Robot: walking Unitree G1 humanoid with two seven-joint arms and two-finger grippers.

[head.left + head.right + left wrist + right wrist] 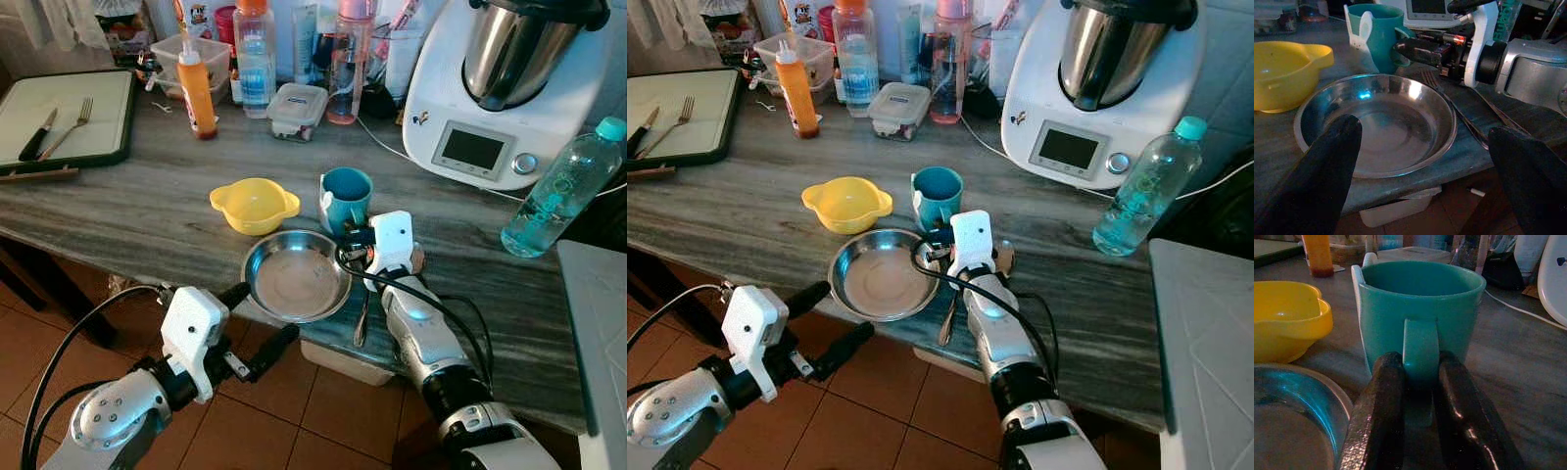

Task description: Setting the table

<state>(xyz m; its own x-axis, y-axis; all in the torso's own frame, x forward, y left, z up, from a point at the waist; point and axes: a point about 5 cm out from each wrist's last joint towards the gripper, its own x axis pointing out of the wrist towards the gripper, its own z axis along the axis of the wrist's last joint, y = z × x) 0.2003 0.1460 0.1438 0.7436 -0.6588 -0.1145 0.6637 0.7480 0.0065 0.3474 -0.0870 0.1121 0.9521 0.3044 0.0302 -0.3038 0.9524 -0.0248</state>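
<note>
The right gripper (1420, 396) reaches forward over the table (147, 196), its two fingers clamped on the handle of the teal mug (347, 198). The left gripper (257, 323) hangs off the table's edge, fingers spread wide. The mug stands upright beside a yellow bowl (254, 204), behind a steel plate (295, 275).
</note>
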